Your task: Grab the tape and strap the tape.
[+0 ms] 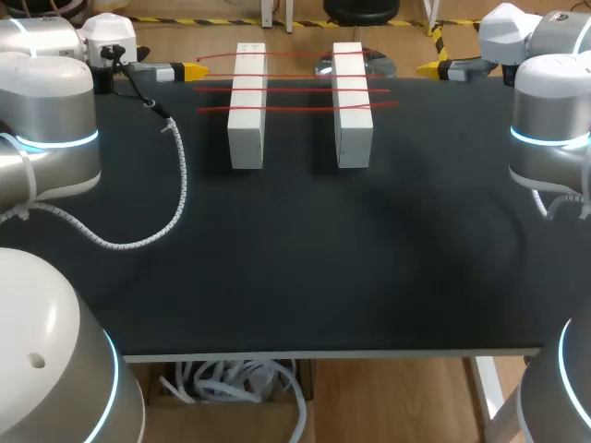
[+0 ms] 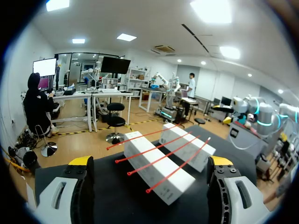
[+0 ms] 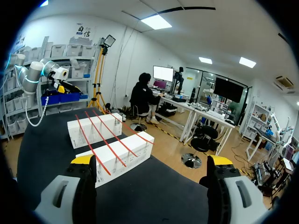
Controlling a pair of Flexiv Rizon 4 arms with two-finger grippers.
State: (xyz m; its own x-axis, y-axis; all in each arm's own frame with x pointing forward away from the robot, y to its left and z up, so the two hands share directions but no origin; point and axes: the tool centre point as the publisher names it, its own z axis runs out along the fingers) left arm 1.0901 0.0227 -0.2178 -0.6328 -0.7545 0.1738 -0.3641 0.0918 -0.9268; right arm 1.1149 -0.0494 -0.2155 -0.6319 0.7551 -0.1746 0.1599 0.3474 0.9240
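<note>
My left arm (image 1: pixel 51 129) and right arm (image 1: pixel 552 120) are fat silver-grey cylinders with rounded white caps. Each joint I can see is ringed by a thin glowing cyan band. A white spiral-wrapped cable (image 1: pixel 175 198) hangs off the left arm, with a thin black lead beside it. The left gripper (image 1: pixel 192 70) and right gripper (image 1: pixel 427 67) have yellow tips. Close up, the fingers (image 2: pixel 70 191) are pale grey shells with black inner faces.

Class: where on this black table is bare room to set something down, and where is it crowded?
Free: the broad black table between the two white rectangular blocks and the near edge, right of the grey coiled cable. Crowded: the far side, where red strips bridge both blocks between the left pincer and right pincer.
</note>
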